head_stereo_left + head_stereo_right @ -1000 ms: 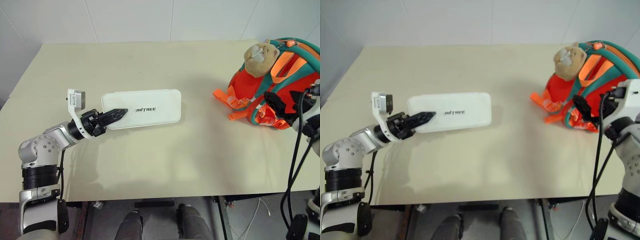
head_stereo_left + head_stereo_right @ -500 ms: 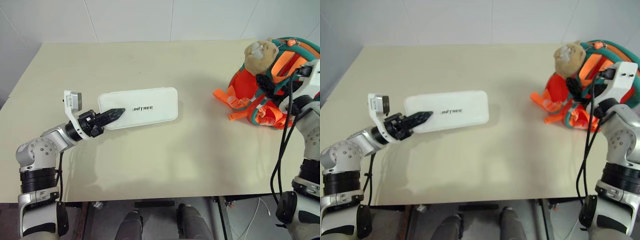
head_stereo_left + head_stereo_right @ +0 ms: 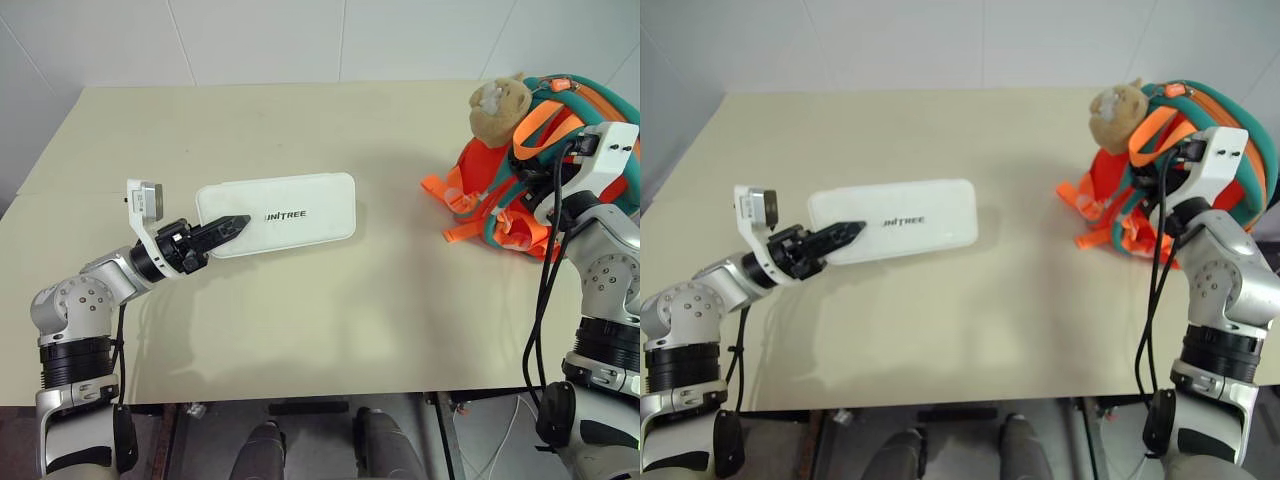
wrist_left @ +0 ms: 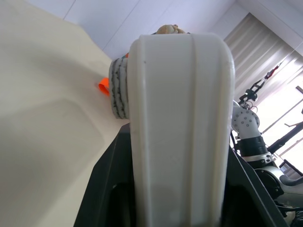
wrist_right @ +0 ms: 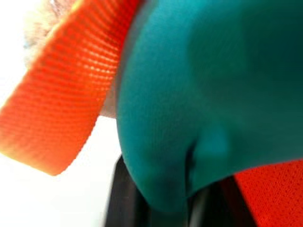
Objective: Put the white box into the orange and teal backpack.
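A beige worktop (image 3: 330,300) is meeting white walls (image 3: 260,40) at frame top while the left end effector (image 3: 232,226) is clamping the "UNITREE"-lettered white box (image 3: 290,212) and the right end effector (image 5: 156,198) is clamping the orange and teal backpack (image 3: 500,170).

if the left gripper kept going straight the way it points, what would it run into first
Nothing new at first: the left gripper already grips one end of the white box. Pushed on, box first, it would probably reach the backpack across the table, though depth is hard to judge.

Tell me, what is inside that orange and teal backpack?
Its inside is hidden. On the orange and teal backpack only the outer fabric, orange straps and a tan plush charm at the top show.
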